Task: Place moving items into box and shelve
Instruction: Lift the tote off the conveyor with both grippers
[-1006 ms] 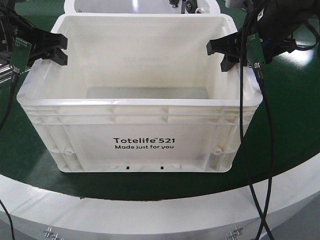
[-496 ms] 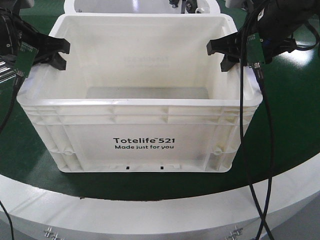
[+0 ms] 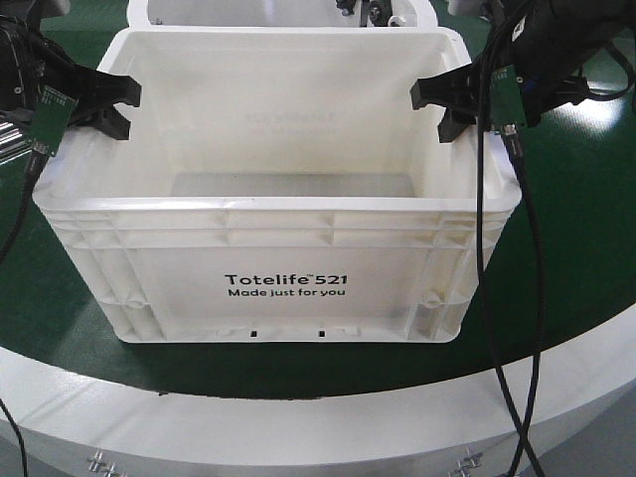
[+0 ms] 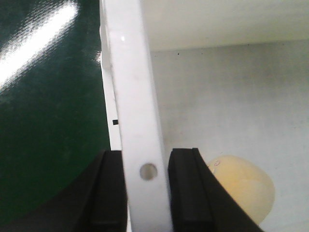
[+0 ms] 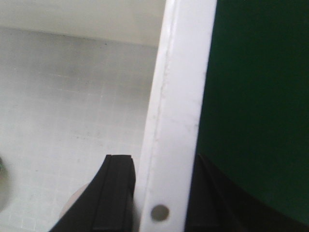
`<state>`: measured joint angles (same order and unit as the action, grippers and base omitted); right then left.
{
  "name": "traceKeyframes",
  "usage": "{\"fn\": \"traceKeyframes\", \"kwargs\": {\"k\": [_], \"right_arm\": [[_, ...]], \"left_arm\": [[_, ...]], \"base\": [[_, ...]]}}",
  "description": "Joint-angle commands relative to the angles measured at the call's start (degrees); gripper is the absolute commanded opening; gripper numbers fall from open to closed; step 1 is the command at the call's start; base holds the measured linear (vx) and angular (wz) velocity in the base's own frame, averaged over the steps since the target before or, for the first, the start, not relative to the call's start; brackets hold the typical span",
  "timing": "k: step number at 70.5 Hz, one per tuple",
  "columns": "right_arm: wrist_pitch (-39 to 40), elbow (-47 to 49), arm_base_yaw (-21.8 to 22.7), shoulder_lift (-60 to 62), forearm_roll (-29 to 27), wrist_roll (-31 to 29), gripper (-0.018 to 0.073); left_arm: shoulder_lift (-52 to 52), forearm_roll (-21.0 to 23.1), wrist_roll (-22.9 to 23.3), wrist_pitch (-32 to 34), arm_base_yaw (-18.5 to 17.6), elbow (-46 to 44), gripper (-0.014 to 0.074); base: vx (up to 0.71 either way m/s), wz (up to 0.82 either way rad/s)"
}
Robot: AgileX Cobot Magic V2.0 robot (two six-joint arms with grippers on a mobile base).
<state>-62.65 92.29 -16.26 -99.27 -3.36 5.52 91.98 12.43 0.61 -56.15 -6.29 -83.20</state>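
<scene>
The box [image 3: 288, 288], a large white crate printed "Totelife 521", stands on the green surface. My left gripper [image 3: 124, 107] straddles its left rim [image 4: 137, 96], one black finger outside and one inside, both pressed against the wall [image 4: 147, 188]. My right gripper [image 3: 437, 107] clamps the right rim [image 5: 178, 96] the same way [image 5: 164, 193]. Inside the box, a pale yellow rounded item [image 4: 241, 188] lies on the floor near the left wall. The right wrist view shows a pale rounded shape [image 5: 72, 208] behind the inner finger.
The green surface [image 3: 576, 229] is ringed by a white curved table edge [image 3: 298, 427]. Another white container [image 3: 278, 12] stands right behind the box. Black cables [image 3: 487, 258] hang from the right arm over the box's right front corner.
My left gripper has shifted a little to the right and down onto the box's left rim. The right gripper and the box have stayed put.
</scene>
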Motion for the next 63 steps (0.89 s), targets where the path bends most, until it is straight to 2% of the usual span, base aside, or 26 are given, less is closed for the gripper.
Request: {"fn": "traceKeyframes", "kwargs": {"k": [1, 12, 28, 63], "right_arm": [[2.01, 1.63, 0.01, 2.38, -3.4, -1.52, -0.0012], [2.43, 1.63, 0.01, 2.93, -3.34, -2.73, -0.0012], [2.97, 1.63, 0.01, 5.64, -3.38, -3.61, -0.0012], [2.0, 1.63, 0.01, 13.52, -4.19, -4.01, -0.0012]], "left_arm": [[-2.23, 0.51, -0.61, 1.8, 0.08, -1.89, -0.0028], [-2.42, 1.91, -0.61, 2.11, 0.08, -1.89, -0.0027], [-4.7, 5.42, -3.03, 3.49, 0.08, -1.97, -0.0023], [-12.64, 5.53, -2.98, 2.98, 0.08, -1.97, -0.002]], "base": [[0.0, 0.0], [0.0, 0.0], [0.0, 0.0], [0.0, 0.0]]}}
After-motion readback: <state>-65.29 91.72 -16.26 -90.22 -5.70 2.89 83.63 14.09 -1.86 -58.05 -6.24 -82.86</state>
